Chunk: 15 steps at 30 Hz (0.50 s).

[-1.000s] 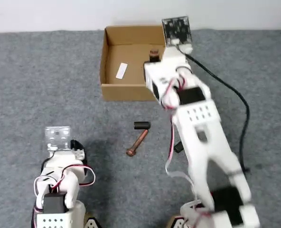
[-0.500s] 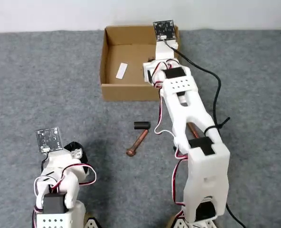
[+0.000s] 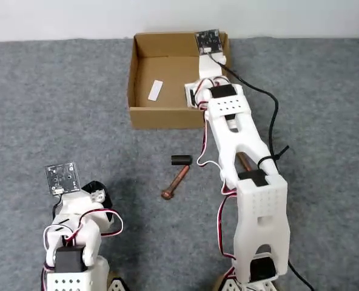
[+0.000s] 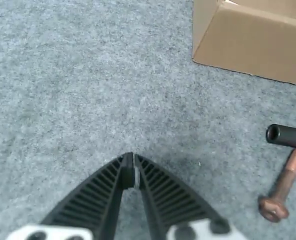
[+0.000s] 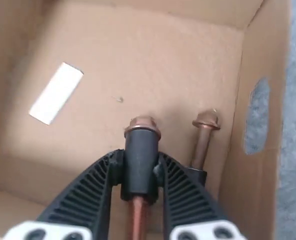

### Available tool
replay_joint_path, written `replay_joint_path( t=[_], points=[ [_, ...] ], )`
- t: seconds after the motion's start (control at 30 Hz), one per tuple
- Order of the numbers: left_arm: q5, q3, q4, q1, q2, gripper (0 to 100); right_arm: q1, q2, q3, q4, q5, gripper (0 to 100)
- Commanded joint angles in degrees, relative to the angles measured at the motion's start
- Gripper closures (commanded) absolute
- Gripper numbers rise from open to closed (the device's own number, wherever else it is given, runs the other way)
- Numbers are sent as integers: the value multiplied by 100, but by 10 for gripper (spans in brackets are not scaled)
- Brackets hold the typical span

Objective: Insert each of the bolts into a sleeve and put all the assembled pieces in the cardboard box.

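Soft, even light falls from above on the grey counter (image 3: pixel 58 91), and the high view is bright throughout. Shadows are faint and soft-edged. A dim patch lies on the counter beside the left arm (image 3: pixel 76 230), and a thin one hugs the loose bolt (image 3: pixel 176 182). In the left wrist view a pale shadow spreads just ahead of the left gripper (image 4: pixel 133 165). Inside the cardboard box (image 3: pixel 133 79) the floor is evenly lit, darkening under the right gripper (image 5: pixel 139 159). The sleeve (image 5: pixel 139 145) it holds looks matte, and the boxed bolt (image 5: pixel 204 140) beside it carries a dull sheen.
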Motion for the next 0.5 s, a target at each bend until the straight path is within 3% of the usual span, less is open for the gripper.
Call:
replay_joint_path(
  t=[0.0, 0.17, 0.47],
  points=[
    [44, -13, 18, 9, -35, 994, 207, 13, -334, 84, 220, 953],
    [35, -13, 18, 0, -35, 994, 207, -4, -387, 664, 193, 796],
    [35, -13, 18, -18, -35, 994, 119, -541, -1363, 1868, 211, 967]
  ],
)
